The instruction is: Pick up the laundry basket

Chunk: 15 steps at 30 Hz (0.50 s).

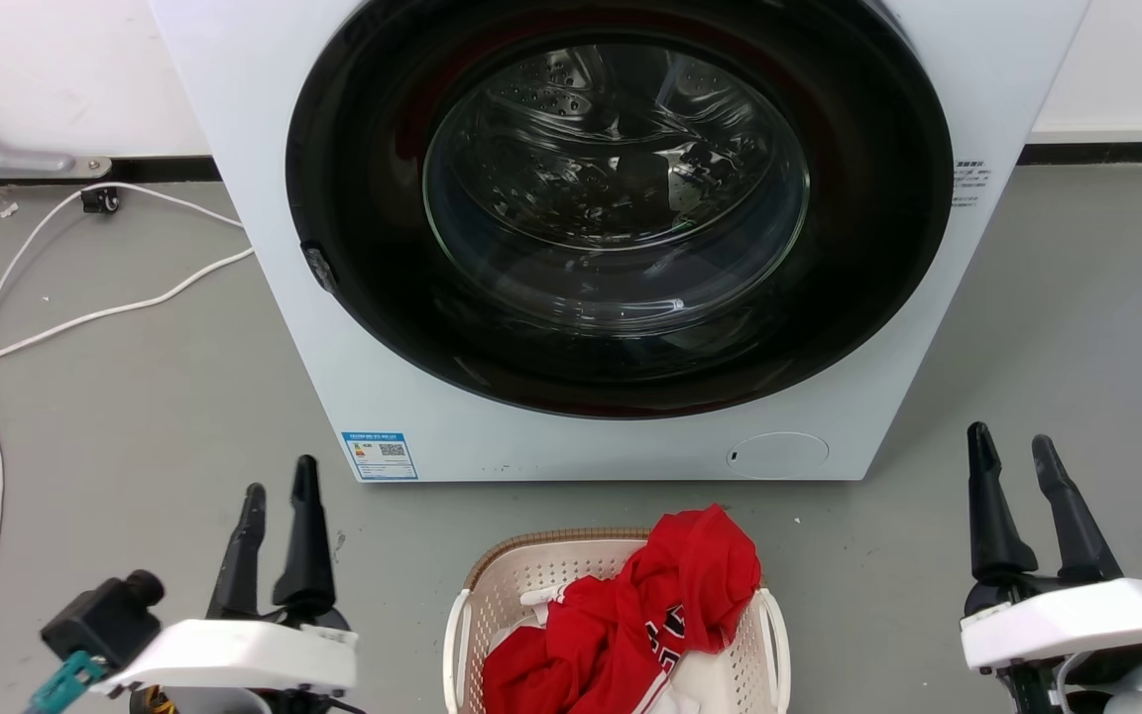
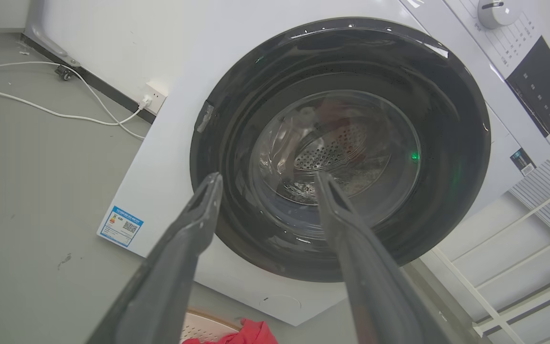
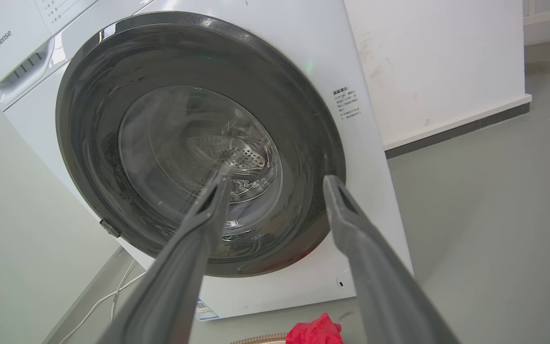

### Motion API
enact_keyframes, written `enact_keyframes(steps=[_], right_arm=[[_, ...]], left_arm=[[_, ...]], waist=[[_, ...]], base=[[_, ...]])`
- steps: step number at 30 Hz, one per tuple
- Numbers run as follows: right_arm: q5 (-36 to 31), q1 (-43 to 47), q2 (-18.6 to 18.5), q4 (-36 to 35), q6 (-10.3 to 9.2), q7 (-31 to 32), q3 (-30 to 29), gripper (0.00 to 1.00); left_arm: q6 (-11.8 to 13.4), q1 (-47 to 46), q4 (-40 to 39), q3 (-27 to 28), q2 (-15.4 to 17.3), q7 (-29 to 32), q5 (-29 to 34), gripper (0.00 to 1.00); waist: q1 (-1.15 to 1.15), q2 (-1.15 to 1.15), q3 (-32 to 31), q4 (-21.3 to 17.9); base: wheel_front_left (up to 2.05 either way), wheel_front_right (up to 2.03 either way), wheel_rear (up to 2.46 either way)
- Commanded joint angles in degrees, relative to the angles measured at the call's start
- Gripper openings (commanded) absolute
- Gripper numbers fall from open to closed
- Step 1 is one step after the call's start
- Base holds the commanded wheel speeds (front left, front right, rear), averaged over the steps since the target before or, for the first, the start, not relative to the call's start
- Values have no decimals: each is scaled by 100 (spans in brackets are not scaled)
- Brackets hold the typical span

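From the head: laundry basket [image 1: 521,575] on the grey floor [image 1: 135,397] just in front of the washer [image 1: 234,99], red garment [image 1: 650,605] heaped inside, left tool [image 1: 280,476] and right tool [image 1: 1009,436] to either side, well clear of it, fingers parted and empty. From the left wrist: the washer's dial [image 2: 494,12] and a plugged wall socket [image 2: 153,98], plus a sliver of the laundry basket at the bottom edge. From the right wrist: brand lettering [image 3: 2,40] at top left
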Motion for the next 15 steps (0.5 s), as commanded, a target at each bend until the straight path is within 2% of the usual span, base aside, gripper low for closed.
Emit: enact_keyframes(steps=[1,15], right_arm=[[-224,10,-24,-52,0,-66,40,100],[-1102,122,-25,104,0,-268,61,100]], left_arm=[[47,-5,-120,-109,22,-62,338,100],[279,73,-204,-683,61,-262,1827,100]], waist=[[0,0,-2,-2],[0,0,-11,-13]], base=[[0,0,0],[0,0,0]])
